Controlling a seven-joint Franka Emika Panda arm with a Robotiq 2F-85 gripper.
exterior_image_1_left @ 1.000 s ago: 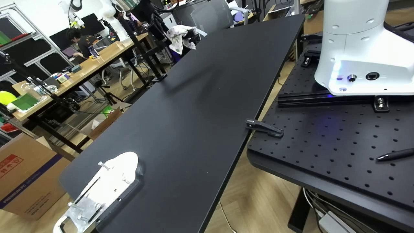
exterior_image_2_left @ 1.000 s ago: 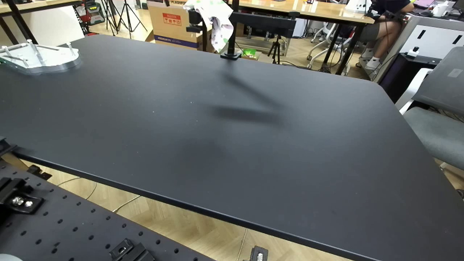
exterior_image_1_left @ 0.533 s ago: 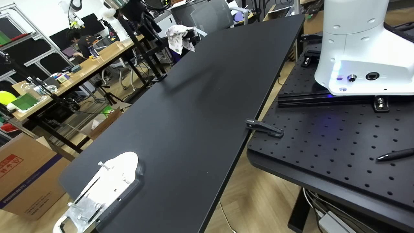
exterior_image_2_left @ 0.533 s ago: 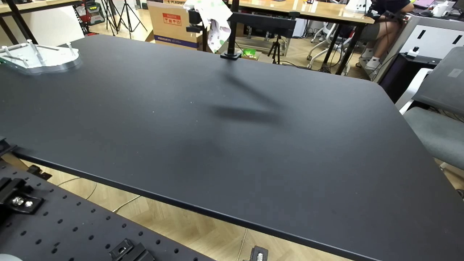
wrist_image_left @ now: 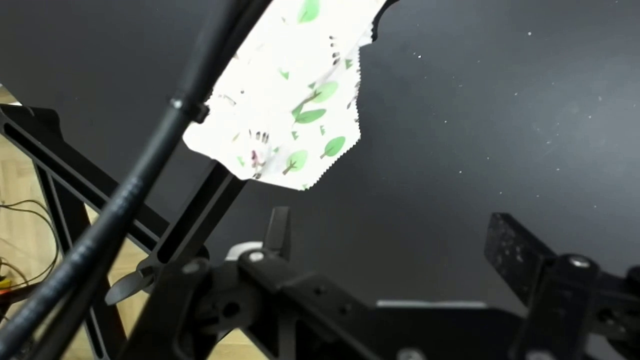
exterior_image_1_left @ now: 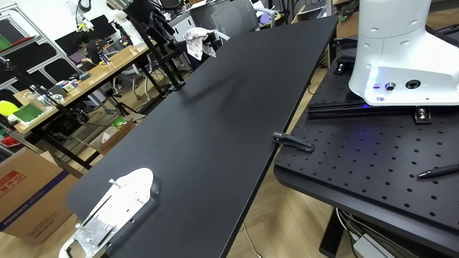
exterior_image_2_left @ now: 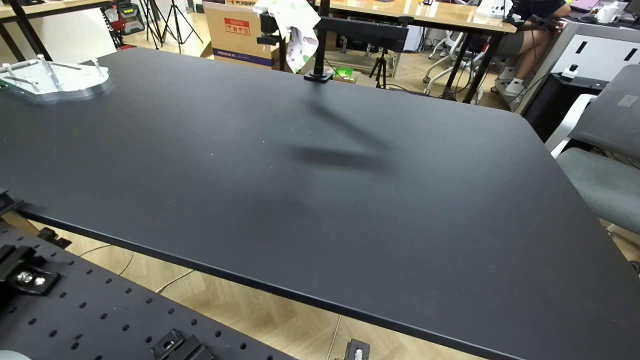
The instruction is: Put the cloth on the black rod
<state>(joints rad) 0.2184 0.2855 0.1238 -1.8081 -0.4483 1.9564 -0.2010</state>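
As it drapes over the black rod by the far edge of the worktop, the cloth looks light, limp; I'd have the gripper, jaws parted and empty, pinch a hanging corner.

The cloth apparently lies over the rod, right of the device in both exterior views.

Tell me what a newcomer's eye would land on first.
The leaf-printed white cloth stands out first, draped over the black rod above the dark table. Next come the open gripper, low in the wrist view, and the white robot base, upper right in an exterior view.
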